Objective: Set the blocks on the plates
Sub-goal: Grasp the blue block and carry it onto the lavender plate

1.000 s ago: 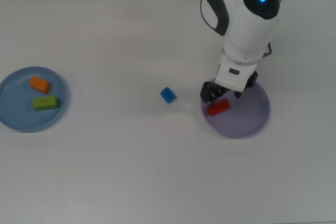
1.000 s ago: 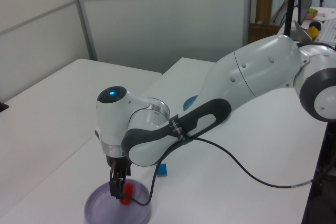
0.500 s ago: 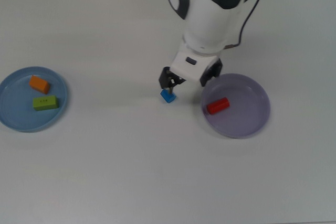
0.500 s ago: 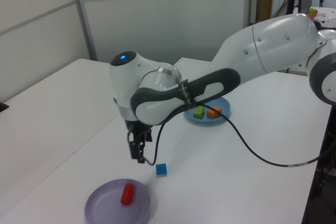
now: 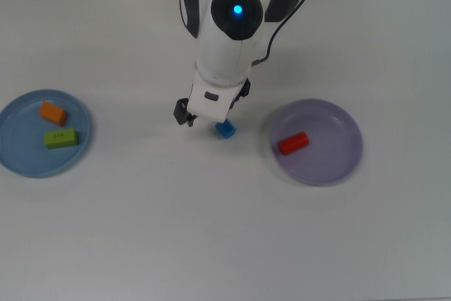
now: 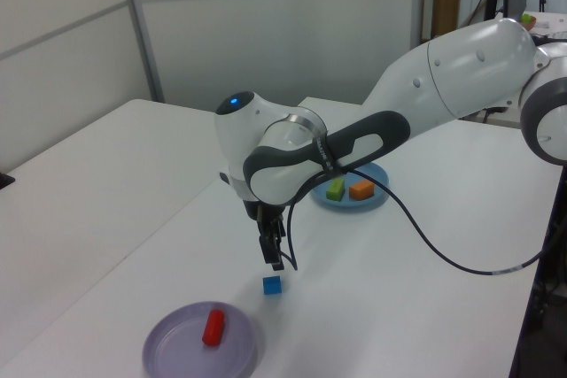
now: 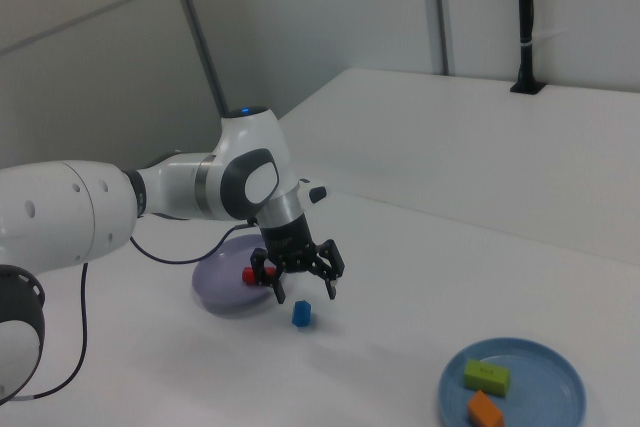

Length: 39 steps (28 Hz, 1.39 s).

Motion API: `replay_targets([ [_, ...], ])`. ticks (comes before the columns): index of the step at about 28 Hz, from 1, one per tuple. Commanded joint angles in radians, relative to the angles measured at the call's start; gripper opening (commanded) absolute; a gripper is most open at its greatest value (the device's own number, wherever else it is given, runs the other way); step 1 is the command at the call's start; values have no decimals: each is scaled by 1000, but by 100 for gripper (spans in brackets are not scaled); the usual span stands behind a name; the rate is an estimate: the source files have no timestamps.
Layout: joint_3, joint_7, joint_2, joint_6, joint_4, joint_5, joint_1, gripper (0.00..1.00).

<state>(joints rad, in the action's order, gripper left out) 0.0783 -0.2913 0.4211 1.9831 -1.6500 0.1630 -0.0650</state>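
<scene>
Moved past, open gripper (image 7: 304, 292) hovers above blue cube (image 7: 301, 315).

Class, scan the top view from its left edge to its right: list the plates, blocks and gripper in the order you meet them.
Light blue plate holding the orange block and green block → gripper → blue cube → lavender plate holding the red block.

Blue cube (image 5: 225, 130) on the table between the light blue plate (image 5: 21, 156) and lavender plate (image 5: 338, 160).

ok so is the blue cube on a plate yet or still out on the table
Out on the table. The blue cube sits on the bare white table between the two plates, beside the lavender plate, under the open gripper.
</scene>
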Motion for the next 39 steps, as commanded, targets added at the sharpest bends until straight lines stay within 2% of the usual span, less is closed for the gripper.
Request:
replay_targets([
  [1,9,-43,-25,48,-68,7,-2,100],
  [8,14,-37,-1,66,-68,7,-18,99],
  [9,14,-35,4,86,-70,9,-25,93],
  [14,14,-29,39,132,-62,9,-27,74],
  [23,12,-11,71,161,-60,24,-32,74],
  [24,14,-11,74,164,-60,24,-32,62],
  [26,14,-11,74,164,-60,23,-32,48],
  [29,12,-9,71,163,-59,21,-32,21],
  [30,12,-9,70,164,-57,18,-32,8],
  [31,12,-9,70,163,-56,17,-32,3],
  [32,12,-9,68,163,-48,15,-32,0],
  [39,12,-5,41,152,-31,6,-30,0],
])
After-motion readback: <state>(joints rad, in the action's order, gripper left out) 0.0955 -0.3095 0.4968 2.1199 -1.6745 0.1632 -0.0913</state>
